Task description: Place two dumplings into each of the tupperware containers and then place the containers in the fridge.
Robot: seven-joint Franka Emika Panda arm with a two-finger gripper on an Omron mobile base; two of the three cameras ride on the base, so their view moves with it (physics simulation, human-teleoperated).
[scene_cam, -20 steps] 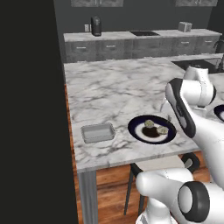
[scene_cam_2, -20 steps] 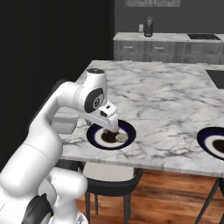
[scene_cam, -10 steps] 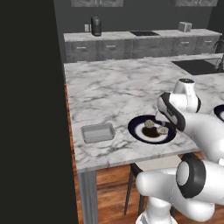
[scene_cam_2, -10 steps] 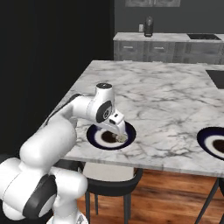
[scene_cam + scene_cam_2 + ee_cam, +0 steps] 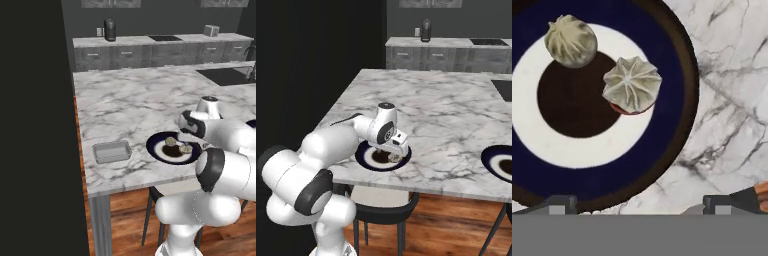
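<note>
The marble tabletop (image 5: 125, 100) carries a dark blue plate (image 5: 156, 148) near its near edge, and a grey tray (image 5: 112, 152) just left of the plate, apart from it. The tray looks empty. On the plate's white ring sit two dumplings (image 5: 632, 84), one (image 5: 570, 41) beside the other, both at the edge of its dark brown centre (image 5: 572, 97). The hand (image 5: 639, 202) hovers low over the plate's right side, fingers spread wide apart, holding nothing.
</note>
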